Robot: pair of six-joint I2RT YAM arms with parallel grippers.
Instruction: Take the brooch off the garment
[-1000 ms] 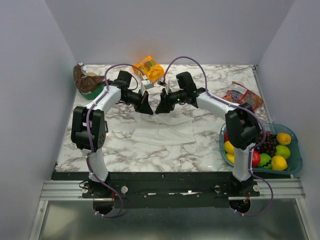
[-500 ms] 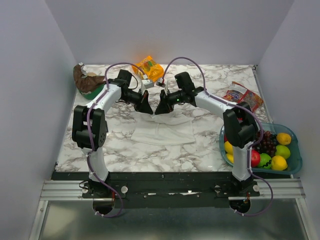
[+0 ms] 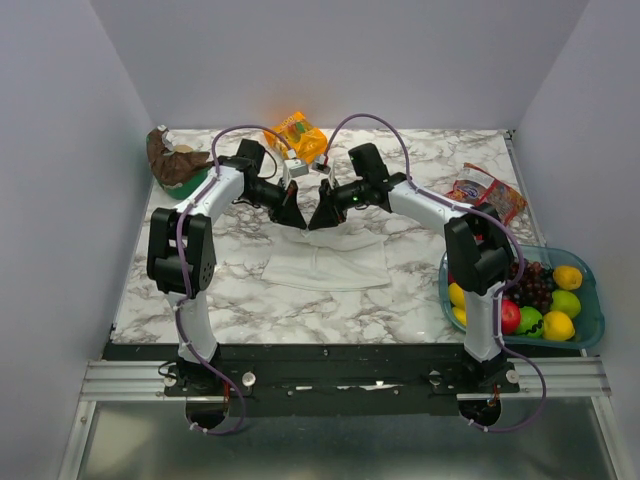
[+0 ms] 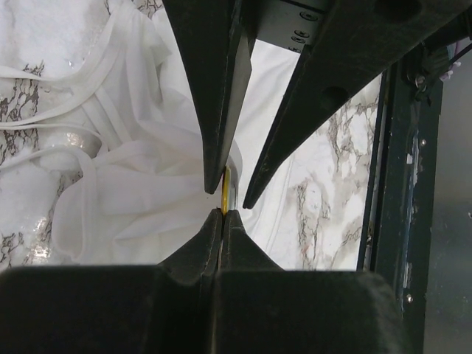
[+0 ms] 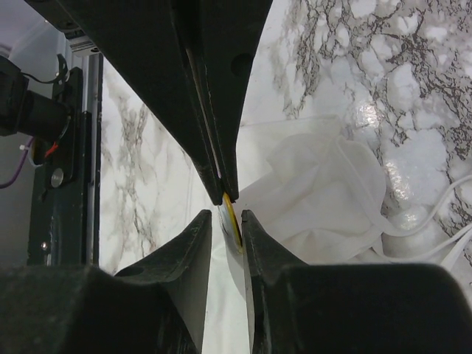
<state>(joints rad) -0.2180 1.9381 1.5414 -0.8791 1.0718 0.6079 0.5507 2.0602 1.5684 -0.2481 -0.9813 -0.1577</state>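
the left gripper (image 4: 222, 214) is pinched tight on the brooch (image 4: 226, 189), seen edge-on over the garment's (image 3: 330, 265) bunched far edge, mid-worktop (image 3: 230, 290). the right gripper (image 5: 225, 218) meets it tip to tip, its 2 fingers (image 5: 188, 251) narrowly parted astride the brooch.

We find no legible text, brand, number or sign in any view. Printed graphics noted on orange snack bag (image 3: 297, 135) and red-and-white packet (image 3: 487, 192), overhead view; both too small for us to read.
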